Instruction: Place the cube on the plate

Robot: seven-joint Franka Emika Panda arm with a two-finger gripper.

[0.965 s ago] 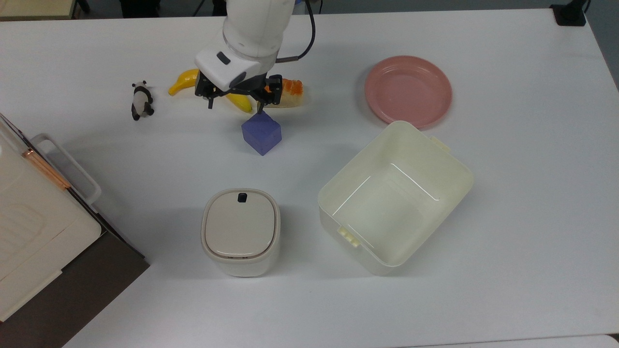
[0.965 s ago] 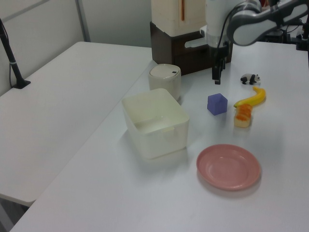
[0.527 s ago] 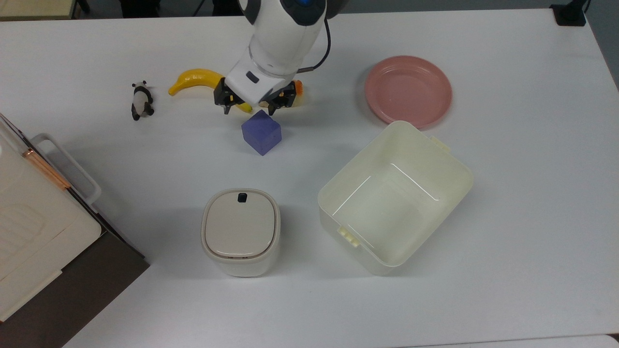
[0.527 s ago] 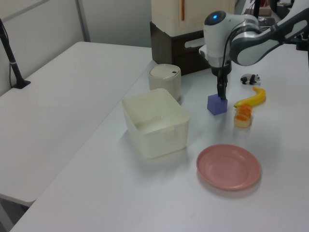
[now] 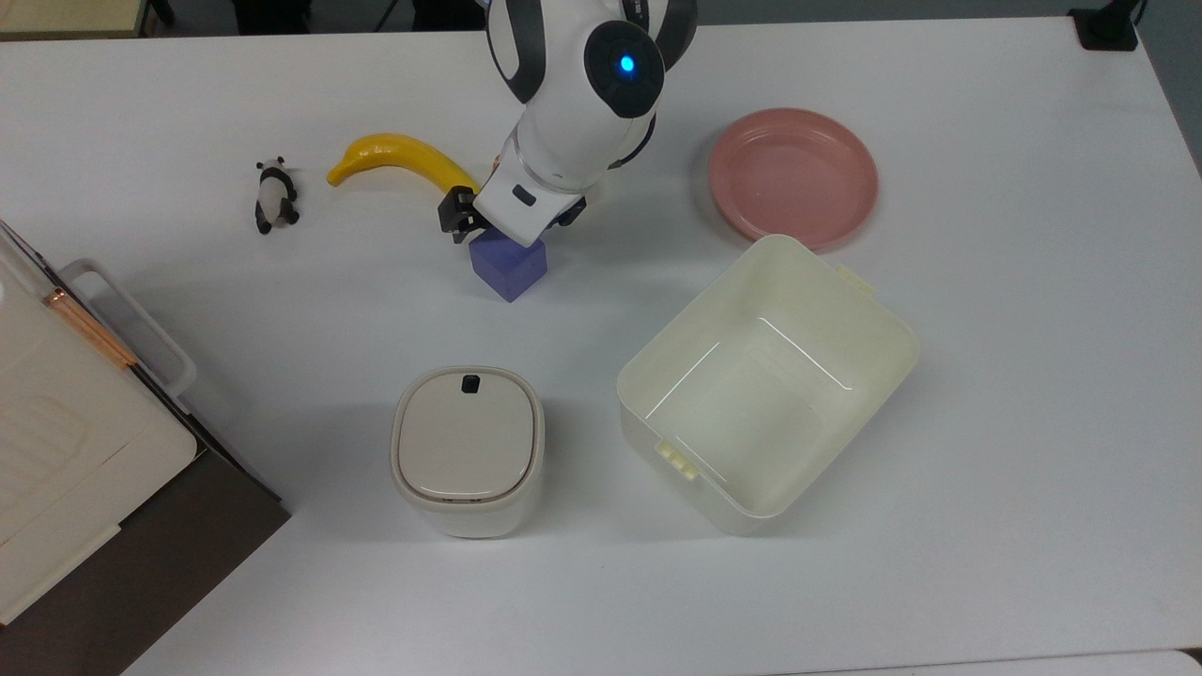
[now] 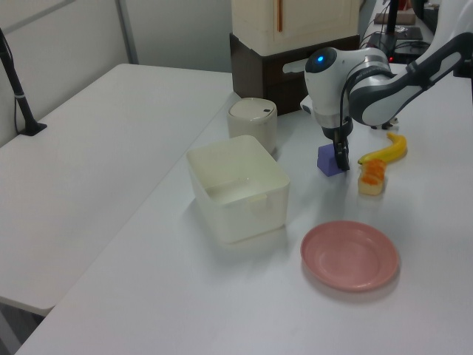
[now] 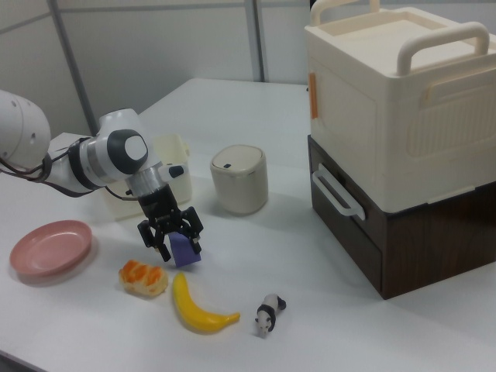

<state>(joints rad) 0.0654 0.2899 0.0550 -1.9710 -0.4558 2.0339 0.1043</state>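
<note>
The white table (image 5: 986, 394) carries everything. At the top view's left edge stands a cream storage box on a dark brown drawer unit (image 7: 387, 139), the biggest thing on it. Next in bulk is the white arm (image 5: 587, 84), reaching down from the top view's upper edge to the middle of the table. The cream rectangular tub (image 5: 765, 385) sits open toward the top view's lower right, and the round lidded bin (image 5: 467, 451) stands to the top view's left of it. The pink plate (image 5: 793, 176) lies bare just beyond the tub's far corner, well apart from the cube.

The yellow banana (image 5: 399, 160) lies to the top view's left of the arm, and in the right view a piece of bread with an orange topping (image 7: 142, 278) rests just beside it. The gripper (image 7: 172, 232) is down at the blue-purple cube (image 5: 508, 265), which sits on the table; in the right view its 2 dark fingers (image 7: 194, 222) are spread apart on either side of the cube, and I cannot tell whether they touch it. The small panda figure (image 5: 273, 195) stands near the banana's tip.
</note>
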